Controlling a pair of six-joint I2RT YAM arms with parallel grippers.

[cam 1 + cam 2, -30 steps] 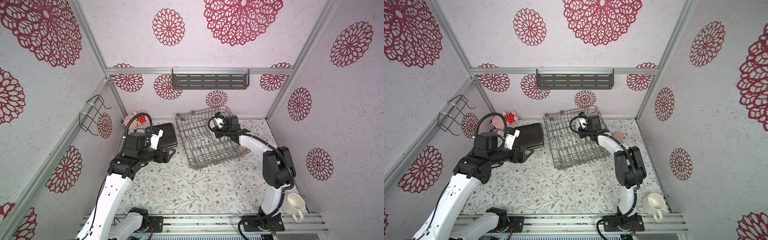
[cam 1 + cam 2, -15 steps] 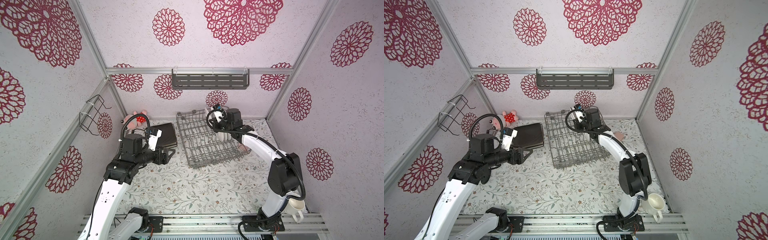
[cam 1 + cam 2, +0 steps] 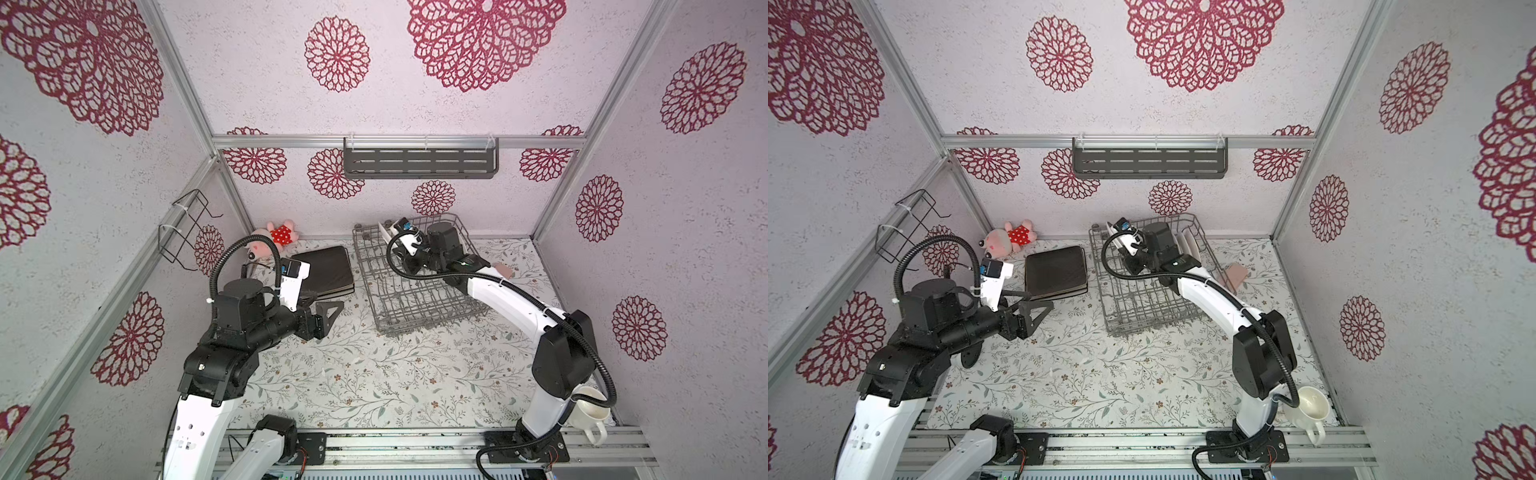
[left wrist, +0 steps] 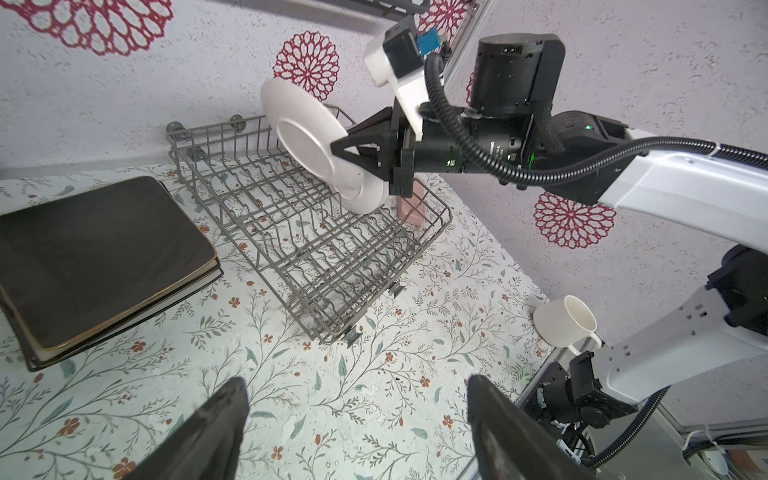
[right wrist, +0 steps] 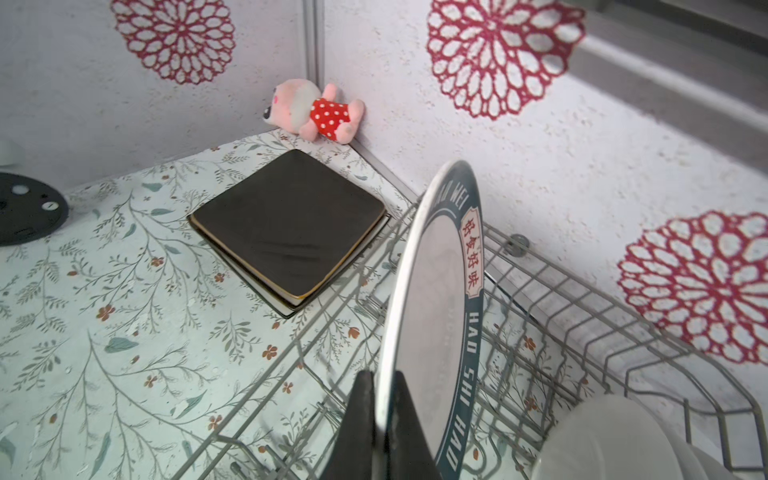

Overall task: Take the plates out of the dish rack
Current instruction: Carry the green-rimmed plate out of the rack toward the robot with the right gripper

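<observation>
While the right fingers (image 5: 357, 419) are pressed onto the rim of a round plate (image 4: 305, 133), pinching it, the plate stands on edge and tilted over the back half of the rack (image 4: 316, 266). Its face carries a dark band with printed letters. Whether its lower rim touches the wires cannot be told. More round plates (image 4: 368, 195) stand in the rack's back right corner. The rack sits on the worktop (image 3: 365, 374) near its back edge, right of the middle. Just beside it, toward the back left corner, lies a stack (image 3: 328, 270) of square plates with a dark one on top. The left fingers (image 4: 216, 436) are spread with nothing between them, hovering over bare worktop in front of the stack. 1 mug (image 3: 590, 411) stands at the front right corner, and a plush toy (image 3: 276, 239) lies in the back left corner.
</observation>
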